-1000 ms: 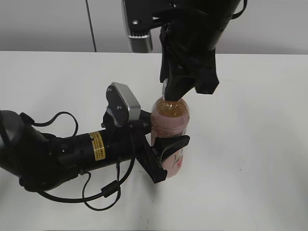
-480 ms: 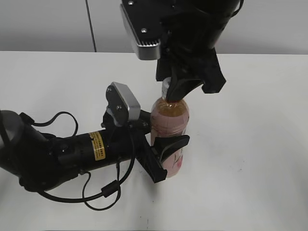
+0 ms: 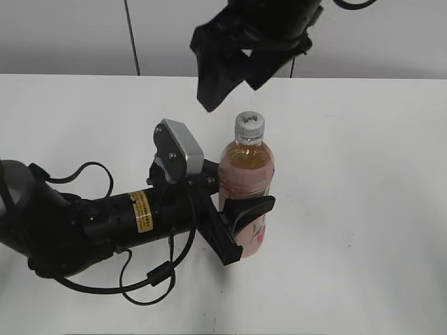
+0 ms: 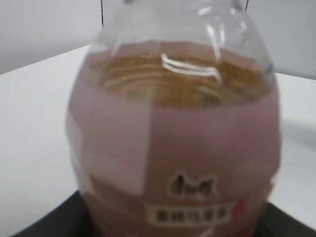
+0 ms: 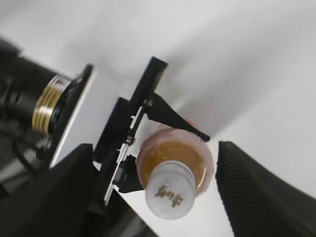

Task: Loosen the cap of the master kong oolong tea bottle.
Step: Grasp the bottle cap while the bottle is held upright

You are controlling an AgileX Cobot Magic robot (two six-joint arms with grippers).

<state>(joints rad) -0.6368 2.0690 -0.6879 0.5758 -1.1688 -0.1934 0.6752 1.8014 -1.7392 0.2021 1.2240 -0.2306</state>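
Note:
The master kong oolong tea bottle stands upright on the white table, amber tea showing above its pink label. Its white cap sits on the neck, uncovered. My left gripper is shut on the bottle's lower body, held level above the table. In the left wrist view the bottle fills the frame, and dark fingers show at the bottom corners. My right gripper hangs open above and left of the cap, apart from it. From the right wrist the cap lies below, between the spread fingers.
The left arm's body and its black cable lie across the table's left front. The left wrist camera housing sits just left of the bottle. A grey wall runs behind the table's far edge.
My right gripper has let go of the cap, opened wide and risen up and to the left. The bottle and the left gripper have not moved.

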